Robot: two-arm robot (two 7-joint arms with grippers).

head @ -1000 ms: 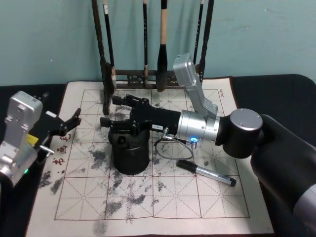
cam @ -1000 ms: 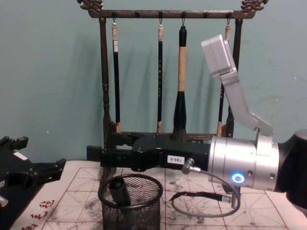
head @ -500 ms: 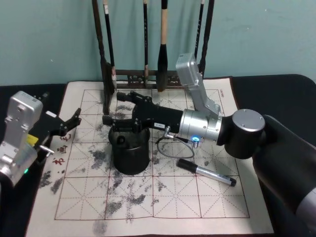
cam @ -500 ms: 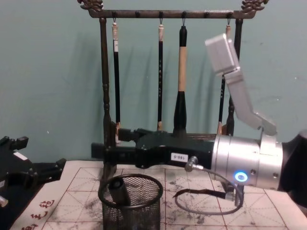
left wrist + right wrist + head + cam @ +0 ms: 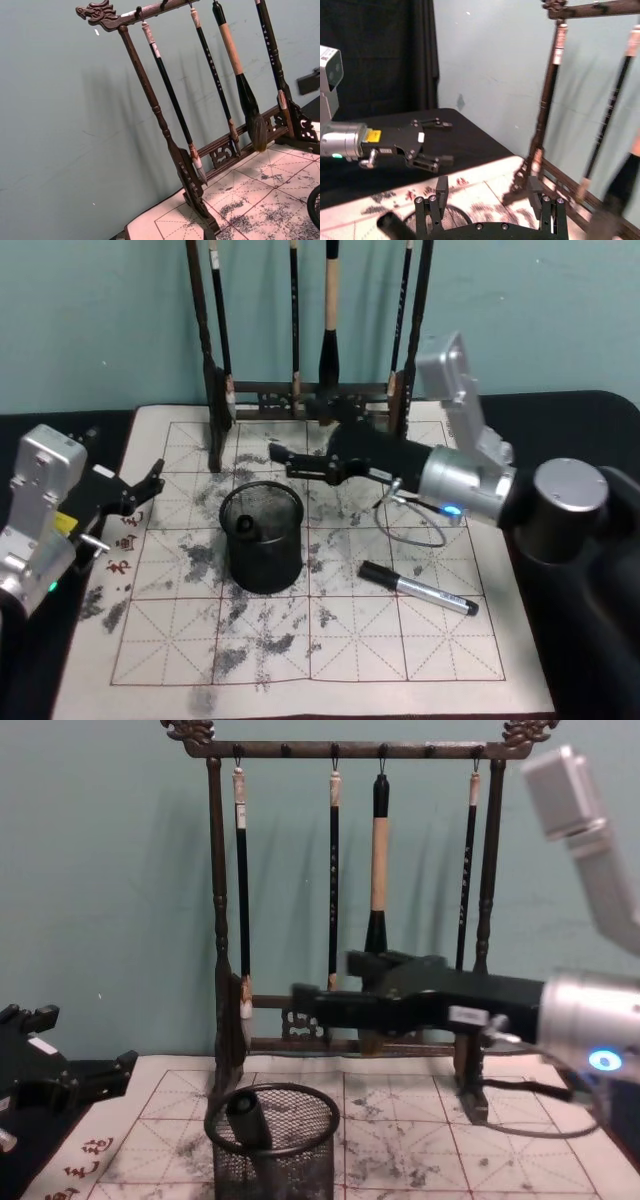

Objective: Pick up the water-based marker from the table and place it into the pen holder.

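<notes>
Pincer [image 5: 283, 460] wide open and empty, I'm drawing my right arm back from the pen holder [image 5: 262, 552], marker [image 5: 246, 526] now sitting inside, left gripper [image 5: 152, 488] idling open alongside.

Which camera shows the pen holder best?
The head view: the holder stands whole on the mat, a marker inside. The chest view sees its mesh side, base cut off. The left wrist view catches just a bit of rim.
</notes>
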